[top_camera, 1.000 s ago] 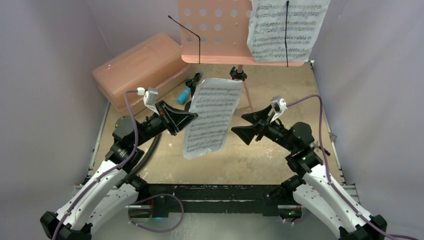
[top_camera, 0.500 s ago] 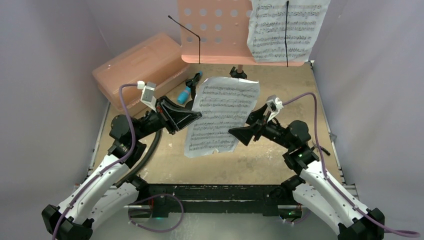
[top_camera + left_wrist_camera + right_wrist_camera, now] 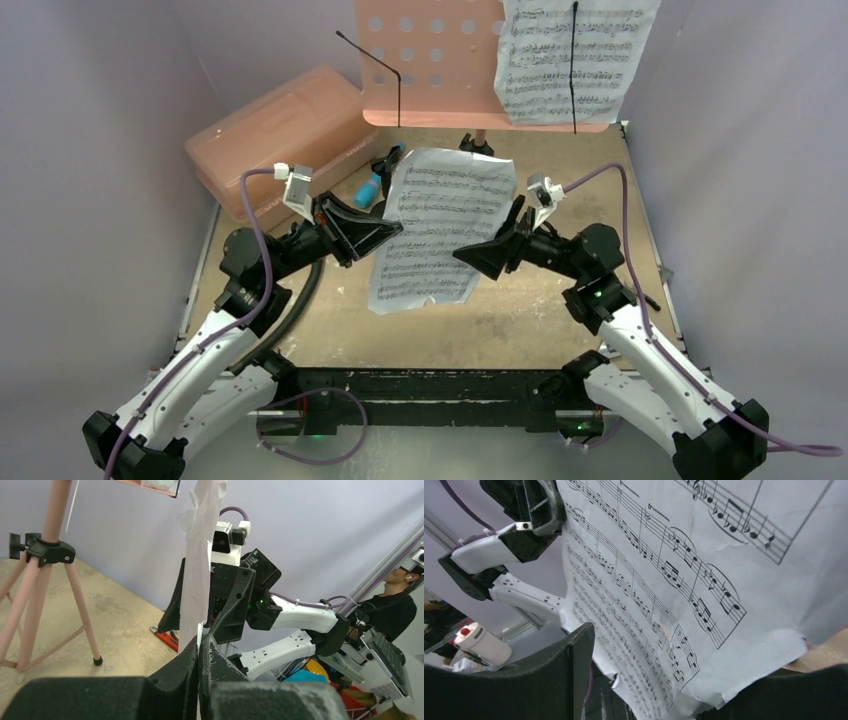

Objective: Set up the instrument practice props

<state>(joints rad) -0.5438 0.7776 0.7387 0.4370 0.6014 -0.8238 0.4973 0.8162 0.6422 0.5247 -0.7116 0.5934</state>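
Now the right end effector (image 3: 472, 257) has closed in on the right edge of the sheet-music page (image 3: 440, 225), jaws open astride it, while the left end effector (image 3: 392, 231) stays clamped on its left edge above mid-counter (image 3: 560, 330), so a two-handed carry to the pink music stand (image 3: 430, 60) looks likely.

White sheet-music page (image 3: 440, 225) printed with black staves — pink perforated music stand (image 3: 450, 100).

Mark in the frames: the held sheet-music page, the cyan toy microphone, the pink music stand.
held sheet-music page (image 3: 435, 215), top external view, middle of the printed face.
cyan toy microphone (image 3: 370, 189), top external view, its cyan body.
pink music stand (image 3: 421, 64), top external view, bare part of its perforated desk.
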